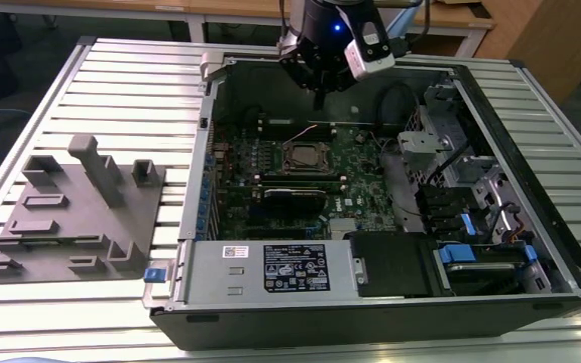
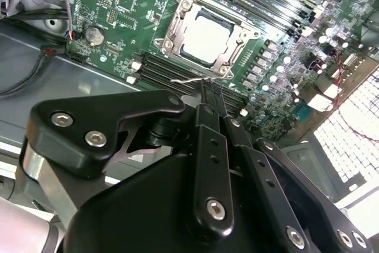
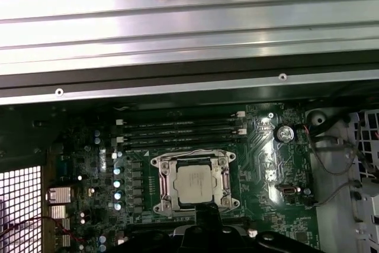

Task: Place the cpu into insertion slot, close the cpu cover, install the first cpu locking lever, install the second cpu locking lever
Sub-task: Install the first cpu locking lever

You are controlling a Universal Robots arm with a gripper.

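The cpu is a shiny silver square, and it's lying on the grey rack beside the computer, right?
Not quite. The cpu is a shiny silver square, but it sits in the insertion slot on the green board, not on the grey rack. The first wrist view shows it.

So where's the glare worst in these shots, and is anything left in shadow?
Second wrist view: glare washes the cpu near white. First wrist view: the table slats shine brightly, the case wall beneath is dark. Exterior view: even light, the case interior shaded.
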